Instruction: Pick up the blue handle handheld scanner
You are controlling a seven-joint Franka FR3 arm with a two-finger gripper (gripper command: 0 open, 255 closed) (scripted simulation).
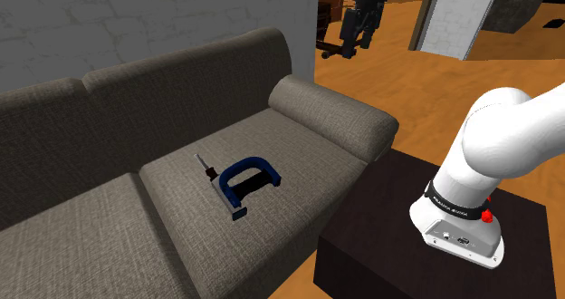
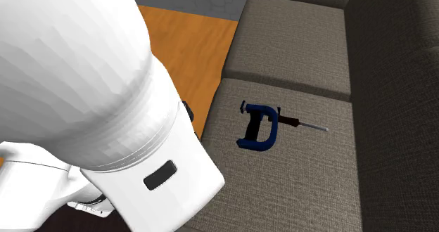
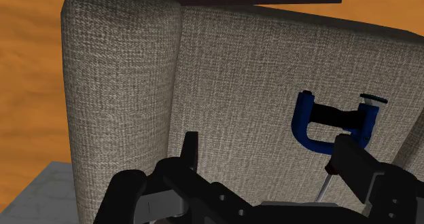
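Observation:
The handheld scanner (image 1: 243,181) lies flat on the grey sofa's seat cushion (image 1: 299,152). It has a blue D-shaped handle, a dark body and a thin grey tip. In the second exterior view the scanner (image 2: 262,127) lies alone on the cushion with nothing touching it. My black gripper (image 3: 266,141) hovers over the sofa with its fingers (image 3: 191,151) standing apart, open and holding nothing. In the wrist view the scanner (image 3: 326,124) lies just past the tip of one finger, outside the gap between them.
The sofa's front edge (image 1: 335,116) lies between the scanner and my dark stand (image 1: 380,243). My white arm (image 2: 91,104) blocks much of the second exterior view. Orange wood floor (image 1: 426,80) lies beyond the sofa.

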